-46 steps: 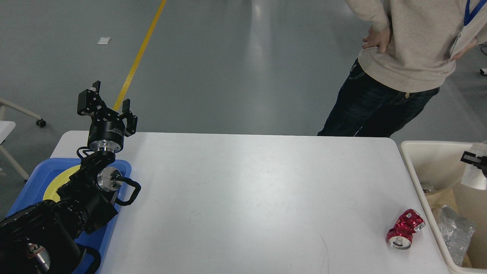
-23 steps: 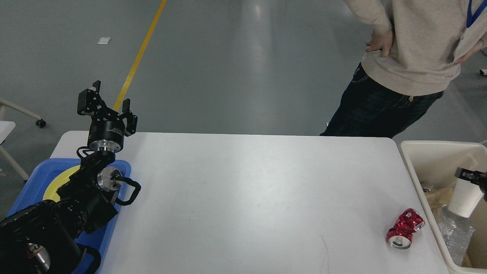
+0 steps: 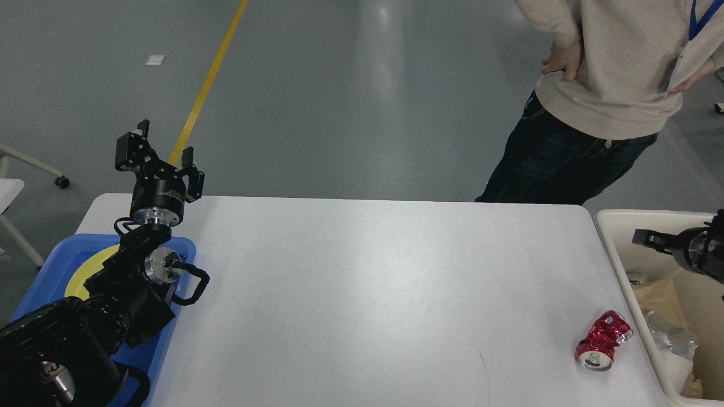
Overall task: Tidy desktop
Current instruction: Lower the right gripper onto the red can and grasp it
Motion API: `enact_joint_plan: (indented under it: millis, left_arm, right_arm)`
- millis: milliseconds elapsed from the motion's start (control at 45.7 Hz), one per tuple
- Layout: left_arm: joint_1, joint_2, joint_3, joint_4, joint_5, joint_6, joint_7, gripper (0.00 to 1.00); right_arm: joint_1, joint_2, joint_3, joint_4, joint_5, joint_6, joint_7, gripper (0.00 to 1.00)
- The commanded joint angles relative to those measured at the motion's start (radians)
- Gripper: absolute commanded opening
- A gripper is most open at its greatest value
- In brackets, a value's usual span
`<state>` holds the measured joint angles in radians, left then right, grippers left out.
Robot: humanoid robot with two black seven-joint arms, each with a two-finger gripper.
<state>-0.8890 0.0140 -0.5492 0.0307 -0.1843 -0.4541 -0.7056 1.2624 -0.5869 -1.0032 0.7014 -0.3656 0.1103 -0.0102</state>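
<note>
The white desktop (image 3: 367,294) fills the middle of the head view. A crushed red can (image 3: 602,340) lies on it near the front right corner. My left gripper (image 3: 161,154) is open and empty, raised above the far left corner of the desktop. My right gripper (image 3: 650,237) is at the right edge, above the cream bin (image 3: 613,254), open and holding nothing. A white paper cup (image 3: 676,366) lies inside the bin, below it. The can is on the desktop just left of the bin's wall.
A blue tray (image 3: 51,271) with a yellow plate (image 3: 90,270) stands at the left edge, partly under my left arm. The bin holds crumpled clear plastic (image 3: 670,338) and brown paper. A person (image 3: 565,141) stands beyond the far right corner.
My right gripper let go of the white cup, which dropped into the bin. The gripper then moved left over the bin. The left arm has not moved.
</note>
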Motion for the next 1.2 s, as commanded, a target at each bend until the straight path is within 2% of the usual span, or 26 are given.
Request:
enact_joint_plan:
  millis: [0, 109, 350, 394, 460, 657, 766, 1029, 1182]
  left_arm:
    - [0.001, 0.000, 0.000, 0.000, -0.001, 0.000, 0.000, 0.96]
    - [0.001, 0.000, 0.000, 0.000, 0.000, 0.000, 0.000, 0.96]
    - [0.001, 0.000, 0.000, 0.000, 0.000, 0.000, 0.000, 0.96]
    - [0.001, 0.000, 0.000, 0.000, 0.000, 0.000, 0.000, 0.96]
    - [0.001, 0.000, 0.000, 0.000, 0.000, 0.000, 0.000, 0.96]
    - [0.001, 0.000, 0.000, 0.000, 0.000, 0.000, 0.000, 0.96]
    - [-0.001, 0.000, 0.000, 0.000, 0.000, 0.000, 0.000, 0.96]
    - [0.001, 0.000, 0.000, 0.000, 0.000, 0.000, 0.000, 0.96]
    - [0.001, 0.001, 0.000, 0.000, 0.000, 0.000, 0.000, 0.96]
  right_arm:
    - [0.244, -0.007, -0.162, 0.231, 0.001, 0.028, 0.001, 1.00]
    - [0.409, -0.005, -0.196, 0.332, 0.001, 0.161, 0.001, 1.00]
    - [0.692, 0.032, -0.201, 0.359, 0.004, 0.710, 0.001, 1.00]
    - [0.733, 0.036, -0.204, 0.378, 0.005, 0.788, 0.001, 1.00]
    - [0.790, 0.038, -0.207, 0.405, 0.005, 0.850, 0.001, 1.00]
    - [0.792, 0.033, -0.203, 0.411, 0.007, 0.850, 0.001, 1.00]
    - [0.658, 0.027, -0.190, 0.385, 0.008, 0.810, -0.001, 1.00]
    - [0.237, 0.024, -0.109, 0.224, 0.010, 0.565, -0.001, 1.00]
    - [0.040, 0.024, 0.011, 0.172, 0.010, 0.474, -0.001, 1.00]
